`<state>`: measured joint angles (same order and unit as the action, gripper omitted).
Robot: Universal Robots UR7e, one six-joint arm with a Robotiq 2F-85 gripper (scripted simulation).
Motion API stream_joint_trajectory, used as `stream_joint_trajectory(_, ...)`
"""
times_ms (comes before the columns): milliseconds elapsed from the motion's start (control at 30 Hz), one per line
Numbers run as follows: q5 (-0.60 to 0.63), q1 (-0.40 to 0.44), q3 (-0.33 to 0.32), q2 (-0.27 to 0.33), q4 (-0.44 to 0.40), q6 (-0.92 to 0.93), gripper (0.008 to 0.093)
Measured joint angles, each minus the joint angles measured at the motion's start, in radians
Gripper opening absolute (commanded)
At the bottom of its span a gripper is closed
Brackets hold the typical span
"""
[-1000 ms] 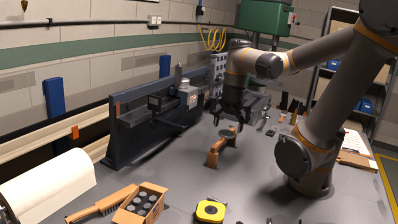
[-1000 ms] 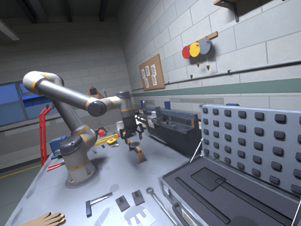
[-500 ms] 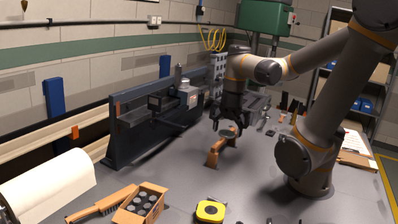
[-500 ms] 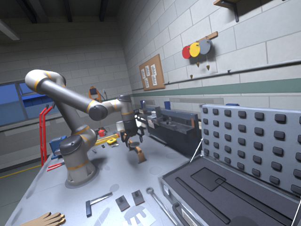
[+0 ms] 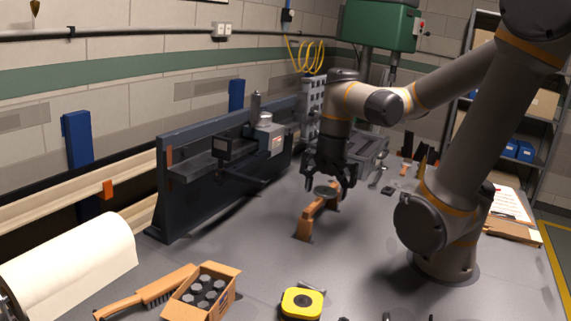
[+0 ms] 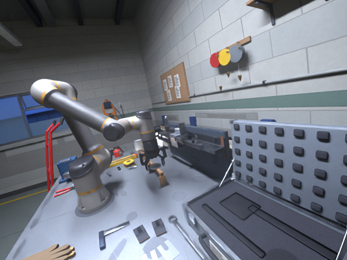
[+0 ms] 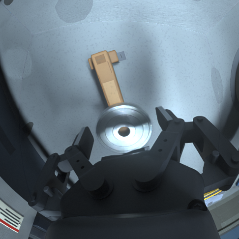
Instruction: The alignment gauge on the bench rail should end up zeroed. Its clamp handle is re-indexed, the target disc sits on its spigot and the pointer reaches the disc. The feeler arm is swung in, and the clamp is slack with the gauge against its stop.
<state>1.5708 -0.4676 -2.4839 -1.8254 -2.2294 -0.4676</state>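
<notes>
The steel target disc [image 5: 326,191] [image 7: 123,131] lies flat on the far end of an orange stand [image 5: 314,210] [image 7: 107,80] in the middle of the bench, its centre hole facing up. My gripper [image 5: 328,183] [image 6: 153,165] [image 7: 124,125] hangs straight over the disc, open and empty, with a finger to either side of it. The alignment gauge [image 5: 265,135] [image 6: 176,137] sits on the dark bench rail [image 5: 227,158] behind and to the left, a tall clamp handle [image 5: 255,108] rising from it. Its square-headed feeler arm [image 5: 222,149] stands at the rail's front.
The orange stand runs from the disc toward the bench front. An open tool case [image 6: 266,196] stands at the far end of the bench. A drill press [image 5: 377,28] stands behind my arm. A box of bolts [image 5: 202,292], a brush [image 5: 140,298] and a yellow tape measure [image 5: 302,302] lie near the front.
</notes>
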Motion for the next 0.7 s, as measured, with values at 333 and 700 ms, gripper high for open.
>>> stream_joint_trajectory(333, 0.000, 0.000, 0.000, 0.000, 0.000, 0.000, 0.0820)
stream_joint_trajectory(700, 0.000, 0.000, 0.000, 0.000, 0.001, 0.000, 0.0600)
